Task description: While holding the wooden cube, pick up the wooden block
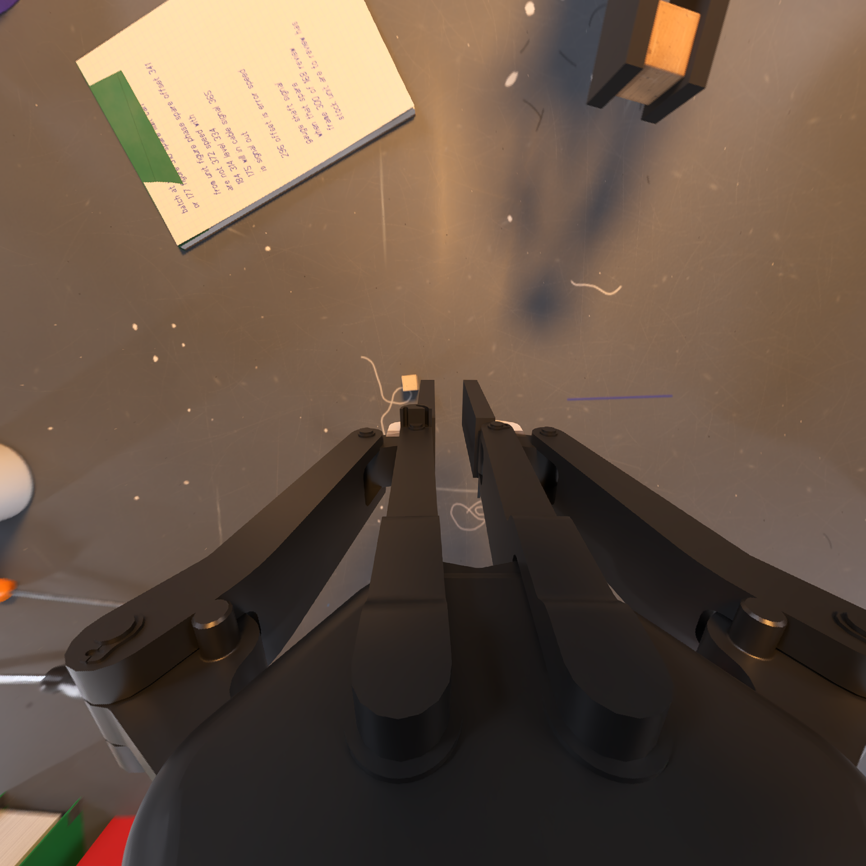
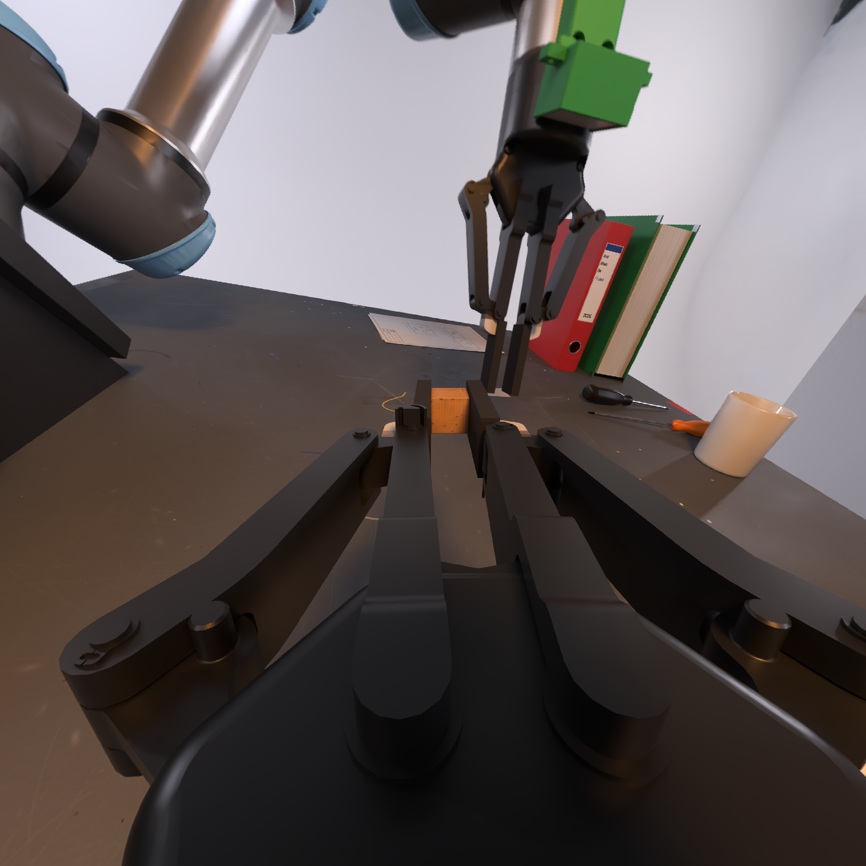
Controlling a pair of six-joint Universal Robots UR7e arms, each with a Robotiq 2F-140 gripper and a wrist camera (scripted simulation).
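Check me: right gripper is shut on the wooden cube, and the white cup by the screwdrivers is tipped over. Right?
Not quite: the cup stands upright, as the right wrist view shows. The rest holds: the right gripper is shut on the wooden cube, and the cup is by the screwdrivers.

Two screwdrivers (image 2: 625,398) (image 2: 656,423), one mug (image 2: 745,433).

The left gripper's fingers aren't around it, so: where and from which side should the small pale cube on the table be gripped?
Grip the small pale cube by two opposite side faces, coming straight down: it lies flat on the table, top face up. It sits just outside one finger of the left gripper, not in the gap, so the gripper probably needs to shift sideways to straddle it.
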